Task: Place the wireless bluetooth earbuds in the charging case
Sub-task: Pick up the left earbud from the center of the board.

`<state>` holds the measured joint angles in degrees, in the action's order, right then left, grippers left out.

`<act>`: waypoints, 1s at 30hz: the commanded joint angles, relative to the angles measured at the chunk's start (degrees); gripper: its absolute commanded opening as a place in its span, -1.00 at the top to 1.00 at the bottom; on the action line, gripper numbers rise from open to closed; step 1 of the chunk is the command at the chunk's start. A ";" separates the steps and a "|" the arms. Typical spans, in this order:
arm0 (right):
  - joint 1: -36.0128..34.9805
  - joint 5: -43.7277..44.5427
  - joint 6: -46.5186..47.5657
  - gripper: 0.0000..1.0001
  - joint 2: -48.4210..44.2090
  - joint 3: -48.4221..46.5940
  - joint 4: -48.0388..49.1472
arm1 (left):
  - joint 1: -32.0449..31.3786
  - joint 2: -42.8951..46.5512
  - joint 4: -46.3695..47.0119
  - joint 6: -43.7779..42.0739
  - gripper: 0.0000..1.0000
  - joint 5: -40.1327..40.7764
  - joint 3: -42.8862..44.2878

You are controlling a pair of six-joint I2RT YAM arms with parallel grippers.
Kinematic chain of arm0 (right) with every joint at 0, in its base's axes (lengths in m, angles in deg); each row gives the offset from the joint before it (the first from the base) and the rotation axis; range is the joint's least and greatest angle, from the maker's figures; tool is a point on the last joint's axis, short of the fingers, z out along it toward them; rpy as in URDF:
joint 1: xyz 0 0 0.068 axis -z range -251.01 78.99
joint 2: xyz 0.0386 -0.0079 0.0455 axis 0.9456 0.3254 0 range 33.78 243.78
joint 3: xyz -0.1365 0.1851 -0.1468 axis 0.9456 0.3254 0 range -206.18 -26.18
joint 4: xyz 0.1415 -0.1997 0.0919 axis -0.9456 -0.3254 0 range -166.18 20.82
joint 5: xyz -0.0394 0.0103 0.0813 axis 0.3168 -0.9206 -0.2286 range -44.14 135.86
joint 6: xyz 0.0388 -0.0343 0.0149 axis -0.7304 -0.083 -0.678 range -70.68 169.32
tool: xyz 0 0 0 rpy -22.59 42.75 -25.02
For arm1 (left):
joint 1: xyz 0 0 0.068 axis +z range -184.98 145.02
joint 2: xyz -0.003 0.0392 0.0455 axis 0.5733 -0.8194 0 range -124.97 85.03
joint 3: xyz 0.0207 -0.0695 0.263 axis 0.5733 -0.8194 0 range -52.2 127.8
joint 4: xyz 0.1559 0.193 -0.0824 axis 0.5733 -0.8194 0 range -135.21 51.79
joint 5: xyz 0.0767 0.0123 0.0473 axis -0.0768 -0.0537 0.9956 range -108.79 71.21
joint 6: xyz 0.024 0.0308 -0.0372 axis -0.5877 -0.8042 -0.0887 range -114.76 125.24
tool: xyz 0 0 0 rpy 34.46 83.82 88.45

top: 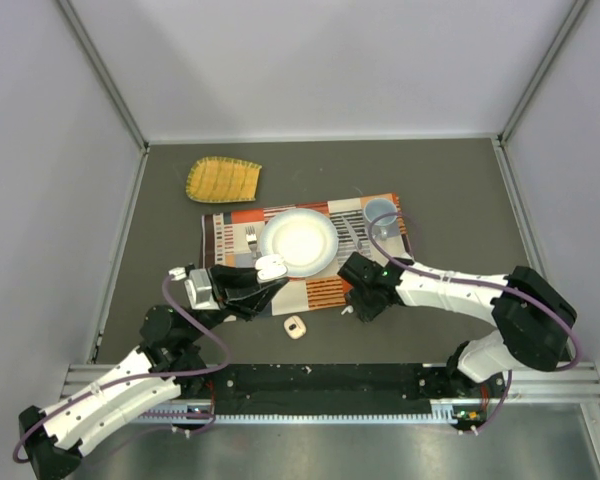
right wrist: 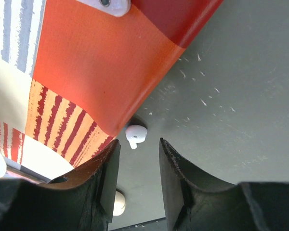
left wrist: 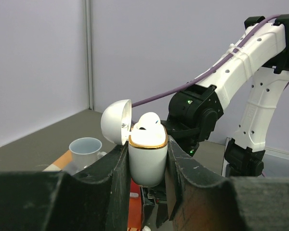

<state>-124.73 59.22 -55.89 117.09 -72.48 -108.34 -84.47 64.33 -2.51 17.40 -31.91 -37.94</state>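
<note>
One earbud [left wrist: 147,123] fills the charging case [left wrist: 147,166] the left end effector [left wrist: 148,147] clamps upright for loading; right end effector [right wrist: 137,147], narrowly parted, hovers over the other earbud [right wrist: 136,134].

Dark grey table [top: 450,180]. Striped orange placemat [top: 325,292] lies flat mid-table. Yellow woven mat [top: 223,180] sits behind it to the left, apart. White earbud [right wrist: 136,134] lies just beside the placemat's near edge. Small cream object [top: 295,327] lies nearer the front.
</note>
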 commanded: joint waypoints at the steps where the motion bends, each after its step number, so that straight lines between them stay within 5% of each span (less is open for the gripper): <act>1: 1.07 1.75 -2.11 0.26 -0.25 -2.21 0.31 | 0.10 -0.30 1.47 -0.65 1.00 0.21 0.94; 30: 1.33 0.79 -2.55 0.36 3.35 -1.77 1.19 | 0.01 -0.47 1.39 -0.21 1.00 0.38 0.68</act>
<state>-124.07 59.62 -57.48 119.50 -73.88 -107.51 -84.47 64.11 -2.77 17.30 -31.76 -37.94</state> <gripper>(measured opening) 0.321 0.339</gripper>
